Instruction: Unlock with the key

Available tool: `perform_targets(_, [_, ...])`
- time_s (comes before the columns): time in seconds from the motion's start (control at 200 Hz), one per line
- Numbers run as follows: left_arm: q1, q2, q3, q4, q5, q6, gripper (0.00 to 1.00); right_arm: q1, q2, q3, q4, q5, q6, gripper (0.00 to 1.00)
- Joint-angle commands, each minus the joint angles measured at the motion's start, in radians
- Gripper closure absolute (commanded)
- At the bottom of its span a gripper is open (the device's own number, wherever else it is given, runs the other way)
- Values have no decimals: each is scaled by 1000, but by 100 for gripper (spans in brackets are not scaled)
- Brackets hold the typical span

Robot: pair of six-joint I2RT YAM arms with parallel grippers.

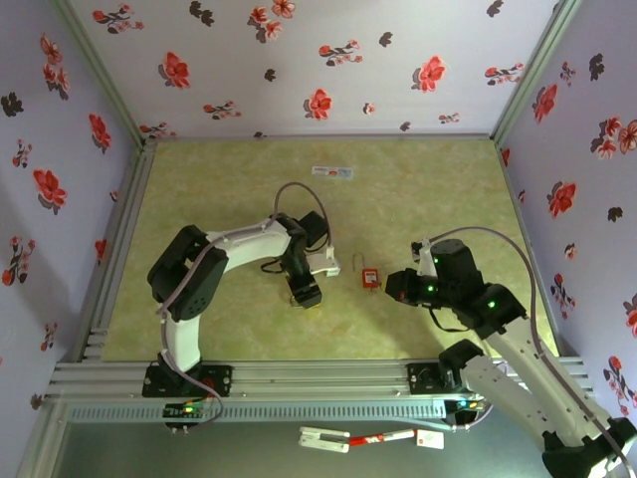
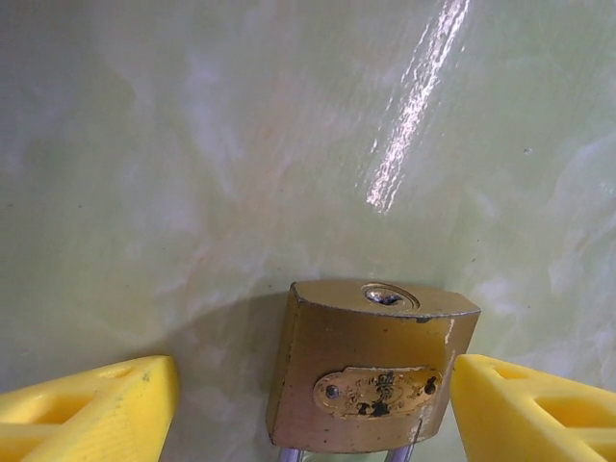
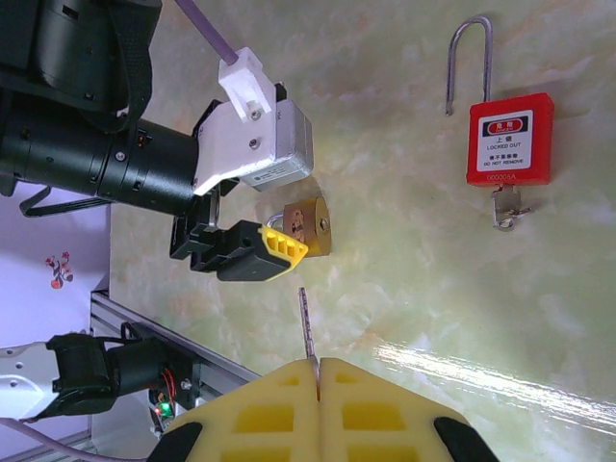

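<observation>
Between the shut yellow fingers of the right end effector (image 3: 318, 366) sits a thin silver metal key (image 3: 306, 325), its blade pointing toward the squat brass padlock (image 3: 310, 226) but apart from it. That padlock sits on the pale green marbled bench (image 1: 428, 189) between the widely parted jaws of the left end effector (image 2: 316, 380). One finger is just beside its body and the other is apart, so it is bracketed rather than clamped. Its keyhole (image 2: 385, 296) is empty. The key is in hand; inserting and turning it remain.
</observation>
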Motion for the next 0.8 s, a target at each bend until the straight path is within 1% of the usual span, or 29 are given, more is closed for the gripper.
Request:
perform_targets(0.0, [-39,34,-71,-8,35,-50,24,-4,-10,-2,12,22,-7,100])
perform_targets(0.1, [-68,32,-83,-15,3,-50,24,-4,-7,-2,16,22,-8,100])
perform_targets(0.21, [-80,48,-73,-36,-26,-68,25,-4,-1,-1,22,24,-7,100])
perform_targets(0.445, [-153,75,-69,-77,-98,-106,25,-4,-5,-3,23,33,-9,100])
perform_targets(0.635, [-165,82,-92,-75,-110,-132,31,-4,-3,-1,23,33,-16,100])
perform_targets(0.795, [-159,67,-87,-70,-120,-128,33,-6,4,-2,27,37,-21,100])
